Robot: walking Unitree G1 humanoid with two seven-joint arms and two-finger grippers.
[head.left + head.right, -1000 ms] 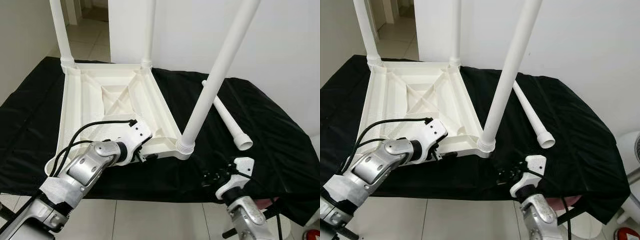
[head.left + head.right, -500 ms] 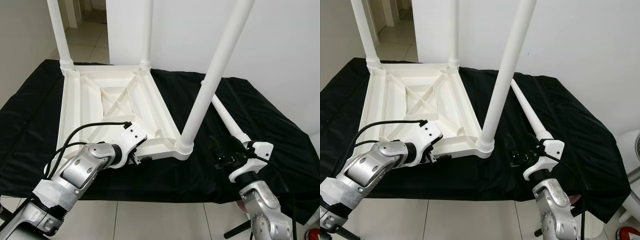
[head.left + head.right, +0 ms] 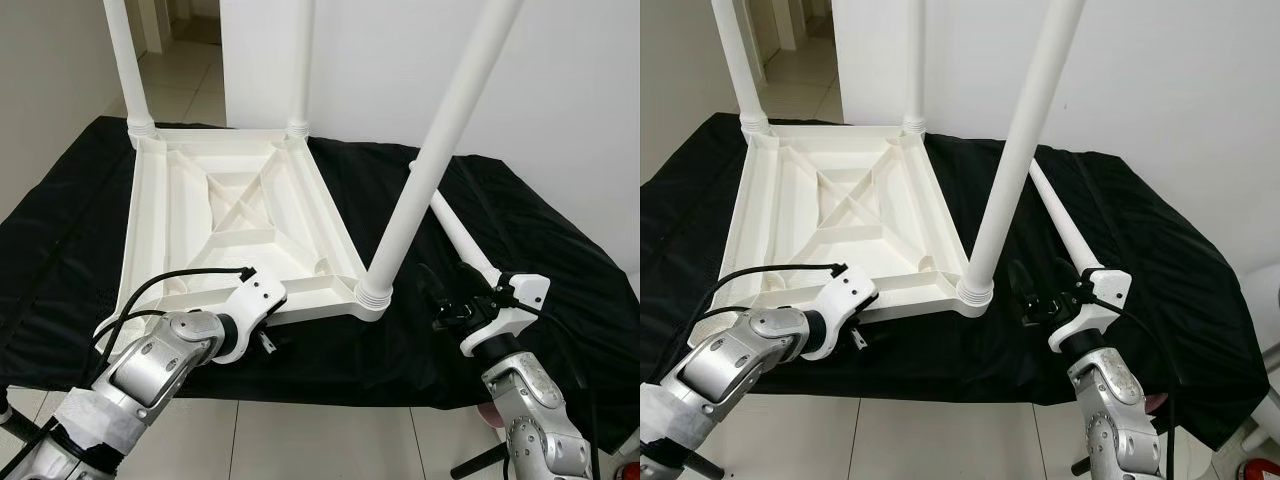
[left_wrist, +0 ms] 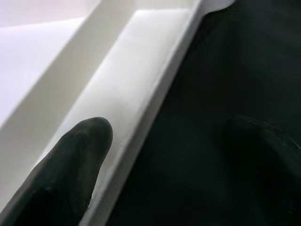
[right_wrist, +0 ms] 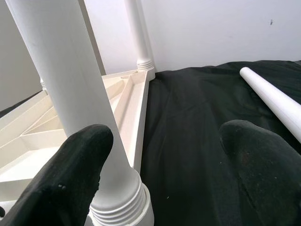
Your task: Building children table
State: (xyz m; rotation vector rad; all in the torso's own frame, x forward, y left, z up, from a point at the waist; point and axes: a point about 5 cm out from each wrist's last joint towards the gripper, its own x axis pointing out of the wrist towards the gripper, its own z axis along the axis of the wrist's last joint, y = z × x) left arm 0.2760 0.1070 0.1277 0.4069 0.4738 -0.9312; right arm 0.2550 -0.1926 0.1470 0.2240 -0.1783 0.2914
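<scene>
A bench [image 3: 560,250] draped in black cloth carries the upside-down white children's table top [image 3: 230,215], which has three legs [image 3: 440,140] standing up from its corners. A loose fourth leg [image 3: 1060,225] lies on the cloth just beside the near right corner. The left gripper [image 4: 164,155] is spread wide at the top's near edge, one finger over the white rim, while the right gripper [image 5: 164,155] hangs released between the near upright leg and the loose leg, holding nothing.
</scene>
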